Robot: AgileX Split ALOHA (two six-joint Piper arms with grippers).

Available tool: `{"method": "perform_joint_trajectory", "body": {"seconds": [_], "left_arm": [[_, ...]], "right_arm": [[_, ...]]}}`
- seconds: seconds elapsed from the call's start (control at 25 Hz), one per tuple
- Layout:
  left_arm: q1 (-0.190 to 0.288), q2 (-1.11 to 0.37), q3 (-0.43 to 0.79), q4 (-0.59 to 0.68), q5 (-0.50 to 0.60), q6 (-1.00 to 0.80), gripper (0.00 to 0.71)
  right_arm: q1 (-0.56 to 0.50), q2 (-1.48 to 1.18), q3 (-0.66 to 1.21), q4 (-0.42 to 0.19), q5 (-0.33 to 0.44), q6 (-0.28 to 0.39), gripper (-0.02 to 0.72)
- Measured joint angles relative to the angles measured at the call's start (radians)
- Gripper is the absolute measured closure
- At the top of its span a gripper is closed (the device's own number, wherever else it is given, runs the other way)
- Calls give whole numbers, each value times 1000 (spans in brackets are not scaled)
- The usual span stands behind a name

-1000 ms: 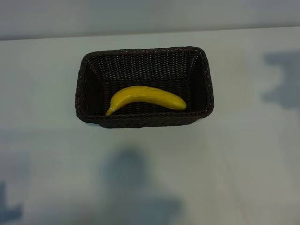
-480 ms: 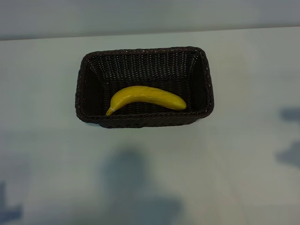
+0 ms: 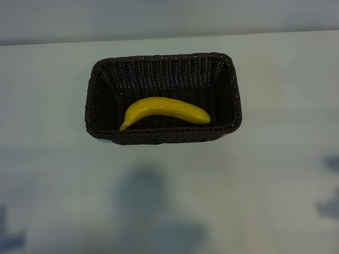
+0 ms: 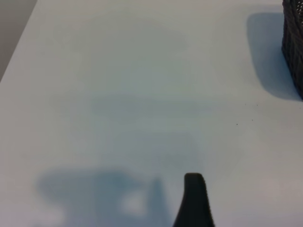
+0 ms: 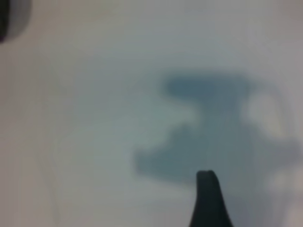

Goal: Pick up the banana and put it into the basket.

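1. The banana lies inside the basket, along the basket's near long wall, stem toward the exterior view's left.
2. The basket stands alone on the pale table, with bare surface on all four sides; the table's far edge runs behind it.
3. Left gripper: one dark fingertip shows over bare table, jaws spread, empty; the basket's wall sits well apart.
4. Right gripper: one fingertip over bare table, jaws spread, empty.
5. No legible writing.
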Motion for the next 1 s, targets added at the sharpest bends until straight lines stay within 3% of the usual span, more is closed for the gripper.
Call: {"method": "perform_joint_trajectory", "body": {"seconds": [0.36, 1.0], "left_arm": [[0, 0, 0, 0, 0, -1, 132], [0, 0, 0, 0, 0, -2, 132]], "right_arm": [[0, -59, 36, 7, -40, 0, 216], [0, -60, 36, 8, -43, 0, 216]]}}
